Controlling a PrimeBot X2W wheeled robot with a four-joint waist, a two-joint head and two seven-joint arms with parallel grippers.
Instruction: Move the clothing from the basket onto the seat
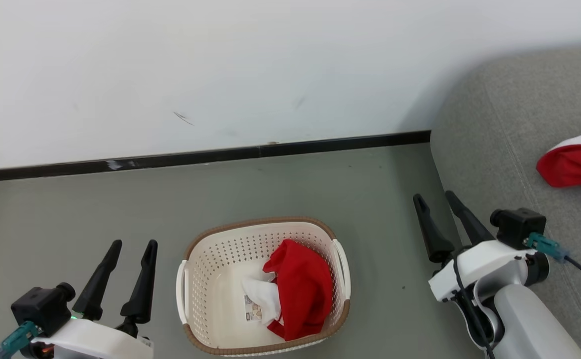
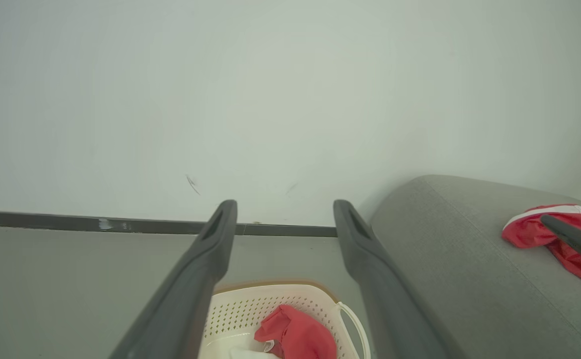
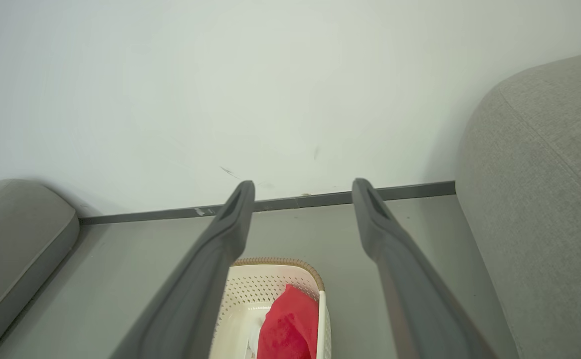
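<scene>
We see a white-striped red garment [image 1: 574,162] on the seat [image 1: 494,149], right of the basket [image 1: 260,221], cut off by the frame edge, a second garment [image 1: 300,289] crumpled inside the basket, half hiding its label [image 1: 253,307], our left gripper [image 1: 133,243] and right gripper [image 1: 435,196] flanking the basket, both spread, empty

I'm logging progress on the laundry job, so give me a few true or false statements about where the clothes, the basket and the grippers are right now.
1. One red garment lies in the basket. True.
2. The other red garment is in the basket too. False: it lies on the grey seat.
3. The left gripper is shut on fabric. False: it is open and holds nothing.
4. The right gripper is open. True.
5. The basket stands on the seat. False: it stands on the floor.
</scene>
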